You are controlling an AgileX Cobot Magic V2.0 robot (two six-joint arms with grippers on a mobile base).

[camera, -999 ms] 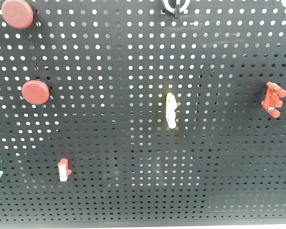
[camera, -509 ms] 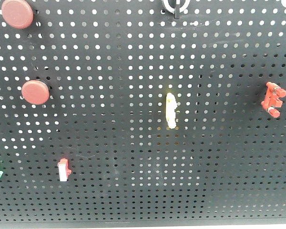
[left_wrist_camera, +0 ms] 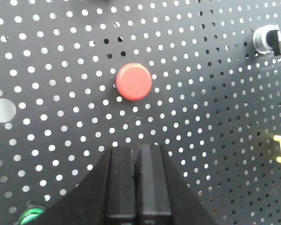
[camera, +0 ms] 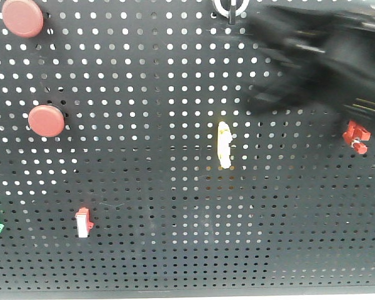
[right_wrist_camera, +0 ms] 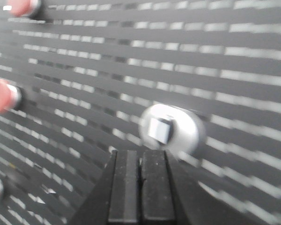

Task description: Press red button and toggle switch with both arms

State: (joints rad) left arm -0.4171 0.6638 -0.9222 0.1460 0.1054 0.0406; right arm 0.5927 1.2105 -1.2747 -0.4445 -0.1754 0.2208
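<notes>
Front view, pegboard point(camera: 144, 187): 2 red buttons point(camera: 47, 120) at left. 4 switches: cream-yellow switch point(camera: 224, 145) mid, red-and-white switch point(camera: 83, 222) low left, green-and-white switch cut off by left edge, toggle switch point(camera: 356, 134) far right w/ its top covered by a smeared black arm point(camera: 319, 56). 1 knob point(camera: 230, 6), cut off by top edge. End effectors show clearly in wrist views only. Left end effector point(left_wrist_camera: 136, 152) pressed together, apart from & below 1 red button. Right end effector point(right_wrist_camera: 140, 157) pressed together below the knob; that pic is badly blurred.

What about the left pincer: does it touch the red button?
No, the left pincer sits below the red button with bare pegboard between them.
</notes>
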